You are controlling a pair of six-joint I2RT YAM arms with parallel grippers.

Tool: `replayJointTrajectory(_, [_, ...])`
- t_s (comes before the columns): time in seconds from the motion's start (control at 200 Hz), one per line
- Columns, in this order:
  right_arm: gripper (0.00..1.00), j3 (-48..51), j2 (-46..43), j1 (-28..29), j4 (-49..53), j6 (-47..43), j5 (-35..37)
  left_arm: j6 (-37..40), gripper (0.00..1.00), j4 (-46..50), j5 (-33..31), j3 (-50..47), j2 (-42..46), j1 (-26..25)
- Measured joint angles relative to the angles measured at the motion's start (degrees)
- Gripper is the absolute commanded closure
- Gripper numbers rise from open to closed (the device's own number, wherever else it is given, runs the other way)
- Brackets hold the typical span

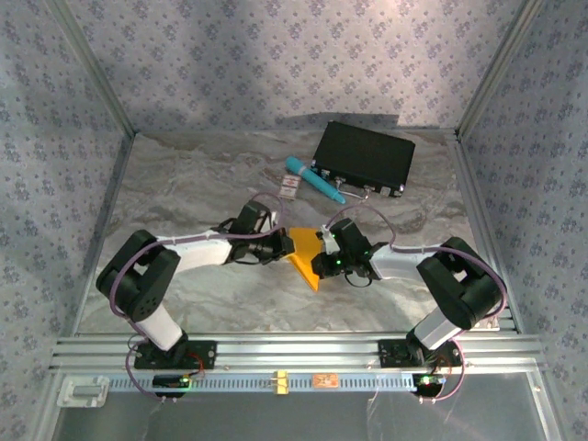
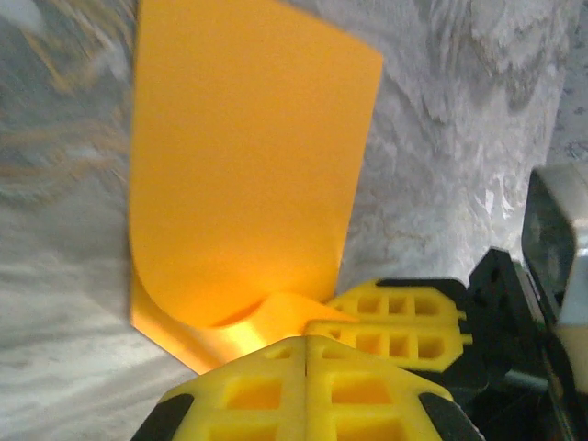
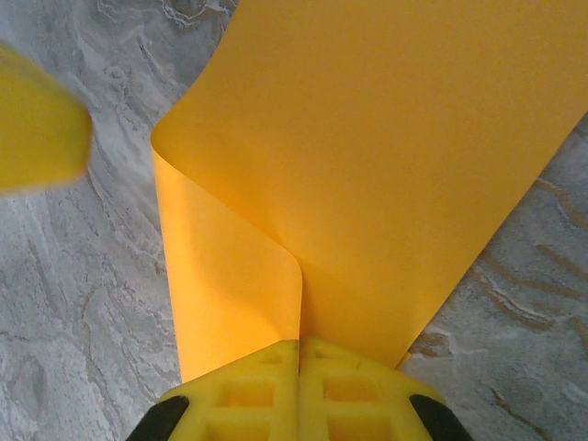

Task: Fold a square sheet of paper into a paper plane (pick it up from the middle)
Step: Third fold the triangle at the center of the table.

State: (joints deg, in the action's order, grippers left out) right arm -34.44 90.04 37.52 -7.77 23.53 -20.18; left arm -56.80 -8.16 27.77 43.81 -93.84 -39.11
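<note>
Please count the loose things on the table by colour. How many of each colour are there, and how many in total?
Orange-yellow: 1, the sheet of paper
Black: 1, the case
Teal: 1, the pen
White and red: 1, the small card
Total: 4

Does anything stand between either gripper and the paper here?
Nothing visible does. The right gripper is shut on the paper. The left gripper is shut right at the paper's curled edge; whether it pinches it I cannot tell. The pen and case lie farther back.
</note>
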Motion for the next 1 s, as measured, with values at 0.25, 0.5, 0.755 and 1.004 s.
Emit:
replayJointTrajectory(0.25, [0.99,0.0,0.0,0.0,-0.1,0.0,0.0,-6.0,1.00,-10.0,2.3,-3.6,-0.9,-2.3])
replayJointTrajectory(0.5, [0.99,0.0,0.0,0.0,-0.1,0.0,0.1,-7.8,1.00,-12.8,2.9,-3.7,-3.5,-2.3])
replayJointTrajectory(0.755, [0.99,0.0,0.0,0.0,-0.1,0.0,0.3,-7.8,1.00,-13.1,3.1,-3.8,-5.3,-2.3])
replayJointTrajectory(1.004, [0.99,0.0,0.0,0.0,-0.1,0.0,0.3,-7.7,1.00,-13.0,3.0,-3.8,-6.7,-2.3])
